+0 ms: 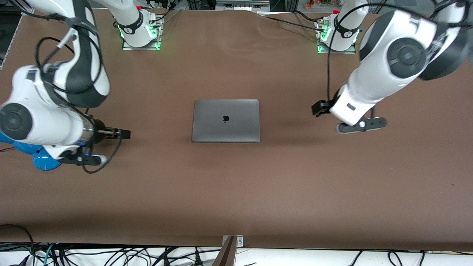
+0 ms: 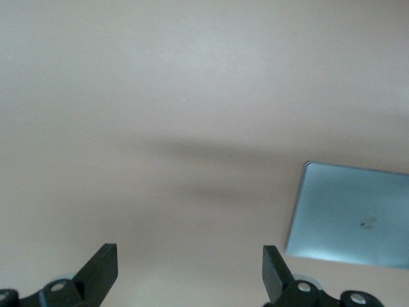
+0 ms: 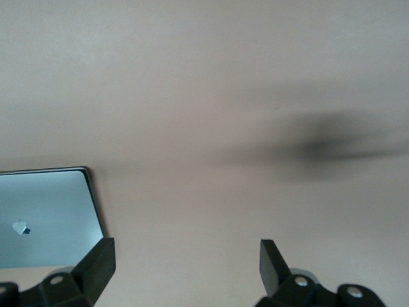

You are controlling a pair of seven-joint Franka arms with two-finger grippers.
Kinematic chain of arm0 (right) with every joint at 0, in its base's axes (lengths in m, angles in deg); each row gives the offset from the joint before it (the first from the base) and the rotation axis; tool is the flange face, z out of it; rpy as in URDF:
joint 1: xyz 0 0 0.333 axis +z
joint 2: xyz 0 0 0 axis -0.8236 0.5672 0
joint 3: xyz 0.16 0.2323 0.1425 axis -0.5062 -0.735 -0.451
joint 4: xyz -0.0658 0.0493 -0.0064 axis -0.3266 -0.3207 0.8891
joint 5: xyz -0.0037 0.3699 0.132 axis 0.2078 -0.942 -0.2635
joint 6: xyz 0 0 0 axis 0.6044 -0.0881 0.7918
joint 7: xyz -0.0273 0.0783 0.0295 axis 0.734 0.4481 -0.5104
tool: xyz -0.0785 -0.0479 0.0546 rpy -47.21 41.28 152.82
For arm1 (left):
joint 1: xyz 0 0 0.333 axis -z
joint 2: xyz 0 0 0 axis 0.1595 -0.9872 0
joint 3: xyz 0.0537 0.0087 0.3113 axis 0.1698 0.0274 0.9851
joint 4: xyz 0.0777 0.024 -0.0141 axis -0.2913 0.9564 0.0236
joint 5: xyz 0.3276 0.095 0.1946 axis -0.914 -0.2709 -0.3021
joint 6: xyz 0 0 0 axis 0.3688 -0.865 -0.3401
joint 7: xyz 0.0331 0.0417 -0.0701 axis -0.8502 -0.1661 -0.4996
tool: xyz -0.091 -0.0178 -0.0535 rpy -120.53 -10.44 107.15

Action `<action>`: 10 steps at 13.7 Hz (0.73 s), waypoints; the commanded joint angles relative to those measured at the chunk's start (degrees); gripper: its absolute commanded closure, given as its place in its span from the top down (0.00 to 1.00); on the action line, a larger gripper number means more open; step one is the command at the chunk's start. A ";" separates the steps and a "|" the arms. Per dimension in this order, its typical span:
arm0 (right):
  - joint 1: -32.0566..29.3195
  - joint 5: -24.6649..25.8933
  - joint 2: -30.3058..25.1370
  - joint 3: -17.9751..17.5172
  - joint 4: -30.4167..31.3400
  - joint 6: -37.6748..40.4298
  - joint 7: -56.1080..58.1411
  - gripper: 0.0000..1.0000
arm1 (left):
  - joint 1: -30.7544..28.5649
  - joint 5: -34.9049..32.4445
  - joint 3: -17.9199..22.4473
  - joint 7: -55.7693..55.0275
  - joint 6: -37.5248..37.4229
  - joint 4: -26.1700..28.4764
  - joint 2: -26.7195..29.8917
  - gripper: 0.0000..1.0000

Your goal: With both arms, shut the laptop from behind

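Starting at the left claw point(image 2: 188, 272), I see its two black fingers point(image 2: 102, 268) spread wide with nothing between them; it hangs over bare brown surface point(image 1: 236, 192) toward the left arm's end, well apart from the laptop. My right claw point(image 3: 185, 268) is likewise parted and empty, its fingers point(image 3: 99, 265) framing only the surface, and it hangs over the right arm's end.

From the front camera I can place the left claw point(image 1: 320, 107) high over the surface beside the laptop's one short edge, and the right claw point(image 1: 123, 133) over the surface off the laptop's other short edge. Neither touches the machine.

Between the two arms lies the laptop point(image 1: 225, 120), a space-grey MacBook with its lid already down flat, the dark apple logo point(image 1: 226, 118) facing up. It sits about midway along the surface. Each wrist camera catches one corner of the lid point(image 2: 351, 217) point(image 3: 48, 224).

A blue desk lamp point(image 1: 44, 160) sits under the right arm point(image 1: 48, 118) at the surface's edge. The left arm point(image 1: 391, 70) reaches in from its base point(image 1: 338, 35).
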 commanded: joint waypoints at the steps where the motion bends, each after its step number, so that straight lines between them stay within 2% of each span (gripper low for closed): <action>1: -2.59 4.92 -12.35 -2.65 11.98 -2.78 2.47 1.00 | 0.83 -1.05 5.19 8.77 -2.87 3.04 6.52 1.00; 3: -8.19 12.29 -19.39 -9.93 16.74 -2.97 2.92 1.00 | 0.83 -0.44 9.15 15.18 -2.88 7.07 11.88 1.00; 4: -10.40 14.94 -22.73 -12.31 18.41 -3.14 2.49 1.00 | 0.83 0.78 11.00 17.91 -2.88 8.75 14.17 1.00; 6: -13.13 16.37 -27.75 -13.04 19.92 -2.54 2.57 1.00 | 0.83 2.90 15.30 22.84 -2.88 12.43 18.39 1.00; 8: -17.61 16.12 -31.44 -14.96 21.14 -1.13 3.18 1.00 | 0.83 2.91 17.33 24.88 -2.79 15.17 21.65 1.00; 10: -18.77 16.11 -34.35 -15.33 24.21 -0.15 1.87 1.00 | 0.83 2.91 17.52 24.88 -2.26 19.20 25.51 1.00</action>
